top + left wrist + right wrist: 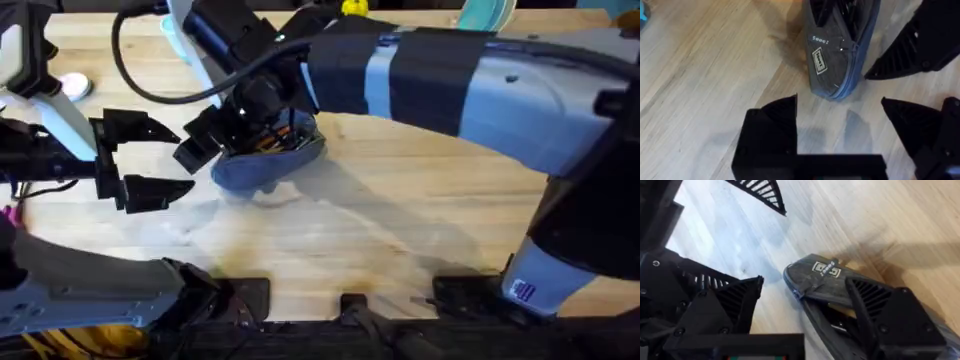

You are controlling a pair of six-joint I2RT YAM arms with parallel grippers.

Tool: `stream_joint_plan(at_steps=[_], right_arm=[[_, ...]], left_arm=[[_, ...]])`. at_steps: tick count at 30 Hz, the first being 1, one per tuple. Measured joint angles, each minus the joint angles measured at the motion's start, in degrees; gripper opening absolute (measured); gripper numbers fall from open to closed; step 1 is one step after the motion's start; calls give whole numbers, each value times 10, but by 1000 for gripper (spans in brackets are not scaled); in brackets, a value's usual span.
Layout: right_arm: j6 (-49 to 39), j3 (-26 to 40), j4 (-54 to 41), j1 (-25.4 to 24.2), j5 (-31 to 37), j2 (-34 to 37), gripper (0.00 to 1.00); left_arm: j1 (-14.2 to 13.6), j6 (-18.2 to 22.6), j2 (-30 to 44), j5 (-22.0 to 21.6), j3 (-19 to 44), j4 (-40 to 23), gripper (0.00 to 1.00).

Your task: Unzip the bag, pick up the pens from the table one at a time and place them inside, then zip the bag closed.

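Overhead, the right claw [215, 140] hung over the blue-grey pencil pouch [270, 160] on the wooden tabletop [400, 230], its fingers spread apart. In the right wrist view one finger [880, 310] hung over the pouch's open mouth and the other stood outside, over bare wood; they were not gripping the fabric. Orange and dark pens [280, 138] showed inside the open pouch, just beside that claw. The left claw [150, 155] rested near the pouch's end, wide open and holding nothing, its two black fingers well apart. From the left wrist, the pouch [837, 55] lay just ahead of the left claw, its labelled end toward it, with the right claw's fingers [912, 47] beside the pouch.
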Motion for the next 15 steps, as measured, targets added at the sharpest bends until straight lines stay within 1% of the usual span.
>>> stream_joint_plan(at_steps=[6,15], right_arm=[[-4,0,-14,2,14,0,998],[-4,0,-15,2,16,0,998]], left_arm=[[0,0,0,-1,0,0,993],[0,0,0,-2,0,0,993]])
